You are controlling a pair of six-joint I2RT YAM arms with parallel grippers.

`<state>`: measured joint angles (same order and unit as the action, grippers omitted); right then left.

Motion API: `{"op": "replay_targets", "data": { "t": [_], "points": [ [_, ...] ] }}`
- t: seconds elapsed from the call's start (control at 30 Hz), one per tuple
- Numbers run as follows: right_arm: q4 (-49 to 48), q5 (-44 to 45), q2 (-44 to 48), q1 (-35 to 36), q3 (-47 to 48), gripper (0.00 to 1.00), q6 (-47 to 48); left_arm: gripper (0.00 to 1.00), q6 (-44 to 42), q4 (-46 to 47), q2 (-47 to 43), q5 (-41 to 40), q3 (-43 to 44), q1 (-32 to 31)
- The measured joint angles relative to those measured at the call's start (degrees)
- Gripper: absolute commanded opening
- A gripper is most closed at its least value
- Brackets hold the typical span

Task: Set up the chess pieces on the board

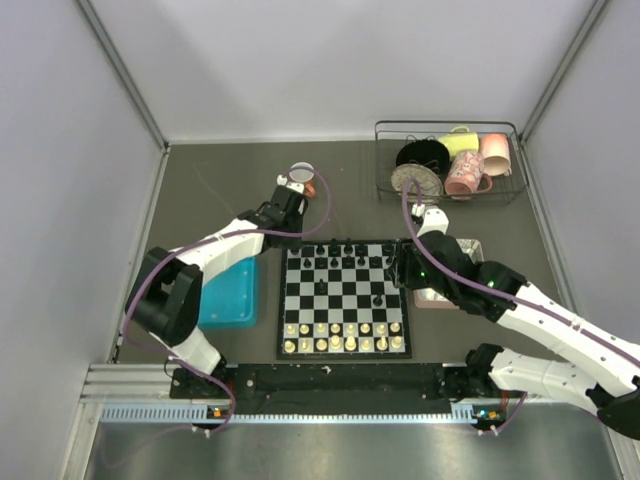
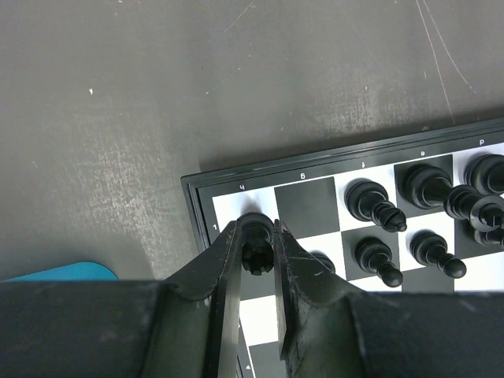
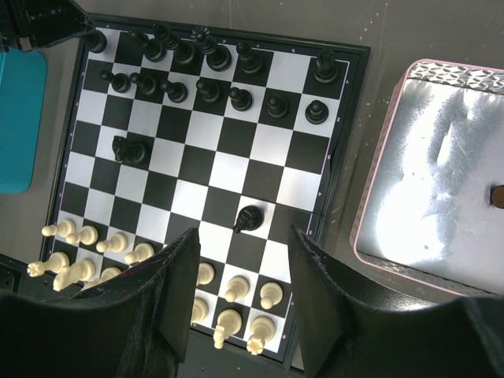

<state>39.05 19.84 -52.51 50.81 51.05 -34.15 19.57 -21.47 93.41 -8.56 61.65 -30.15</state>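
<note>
At the far corner of the board [image 2: 305, 205], left gripper [image 2: 257, 239] pinches a tiny black piece [image 2: 256, 257] — looks light, glossy, slippery, best gripped mid-body — right gripper [image 3: 242, 240] gapes empty.

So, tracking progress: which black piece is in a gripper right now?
The black piece at the board's far-left corner, pinched by the left gripper; the other black pieces stand free.

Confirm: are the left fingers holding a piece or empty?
Holding: left fingers clamp a black chess piece from both sides at the board corner.
</note>
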Motion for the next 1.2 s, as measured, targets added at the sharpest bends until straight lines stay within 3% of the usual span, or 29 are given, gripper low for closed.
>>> {"op": "replay_targets", "data": {
  "t": [0.83, 1.03, 1.2],
  "points": [
    [0.0, -0.02, 0.0, -0.04, -0.02, 0.49, -0.02, 0.19, 0.0, 1.01, 0.87, -1.16, -0.2, 0.11],
    [0.0, -0.04, 0.02, -0.04, -0.07, 0.49, -0.04, 0.24, 0.0, 1.46, 1.49, -1.09, -0.37, 0.11],
    [0.0, -0.09, 0.13, -0.04, -0.07, 0.49, -0.11, 0.36, 0.02, 1.99, 1.88, -1.11, -0.37, 0.13]
  ]
}}
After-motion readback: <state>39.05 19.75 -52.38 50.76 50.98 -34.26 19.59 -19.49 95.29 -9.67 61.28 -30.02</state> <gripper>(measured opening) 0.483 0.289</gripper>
